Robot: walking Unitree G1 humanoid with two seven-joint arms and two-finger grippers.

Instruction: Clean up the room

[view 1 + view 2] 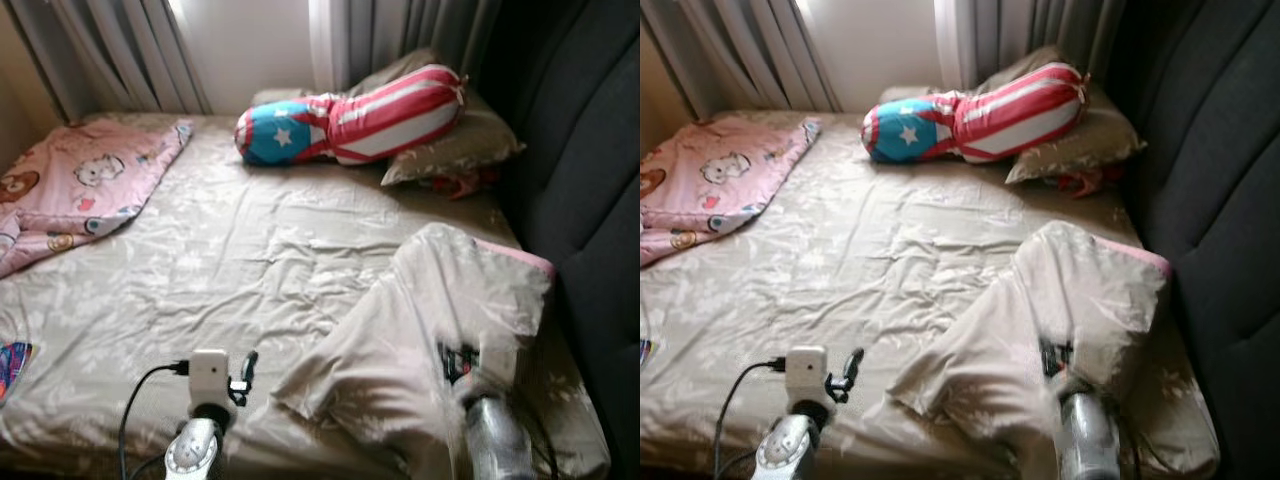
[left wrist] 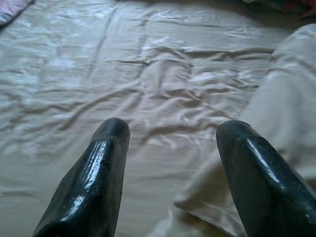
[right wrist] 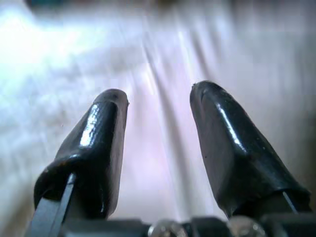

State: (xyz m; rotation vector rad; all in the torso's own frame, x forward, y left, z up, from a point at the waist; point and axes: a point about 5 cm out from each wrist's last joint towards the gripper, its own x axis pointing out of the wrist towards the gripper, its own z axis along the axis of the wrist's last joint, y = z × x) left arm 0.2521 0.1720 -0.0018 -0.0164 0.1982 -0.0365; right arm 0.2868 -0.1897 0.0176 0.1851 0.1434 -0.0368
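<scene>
**Both pincers open at the near side of the bed, a loose blanket before the right one**

The right pincer (image 3: 158,128) has its two black fingers spread well apart with only pale cloth between them; it has hold of nothing. It sits at about 5 o'clock in the head view, in the air above the beige blanket (image 1: 430,330), apparently placed there so it can close on the cloth. The left pincer (image 2: 170,143) is likewise wide open and empty, at about 7 o'clock, hovering well above the rumpled bed sheet (image 1: 230,260) with the blanket's near corner just beside its right finger.

The blanket lies askew, one end pointing to 7 o'clock and its pink-edged end toward 2 o'clock, right beside the head of the bed, and is probably the thing to tidy. At 12 to 1 o'clock the striped star bolster (image 1: 350,115) rests on a beige pillow (image 1: 455,145). A pink cartoon blanket (image 1: 80,185) lies bunched at 10 o'clock, another candidate for tidying.

The middle of the bed is open, giving room to carry the blanket toward 12 o'clock. The dark padded headboard (image 1: 590,180) closes off the 3 o'clock side, just beside the beige blanket, and curtains (image 1: 120,50) bound the far edge.
</scene>
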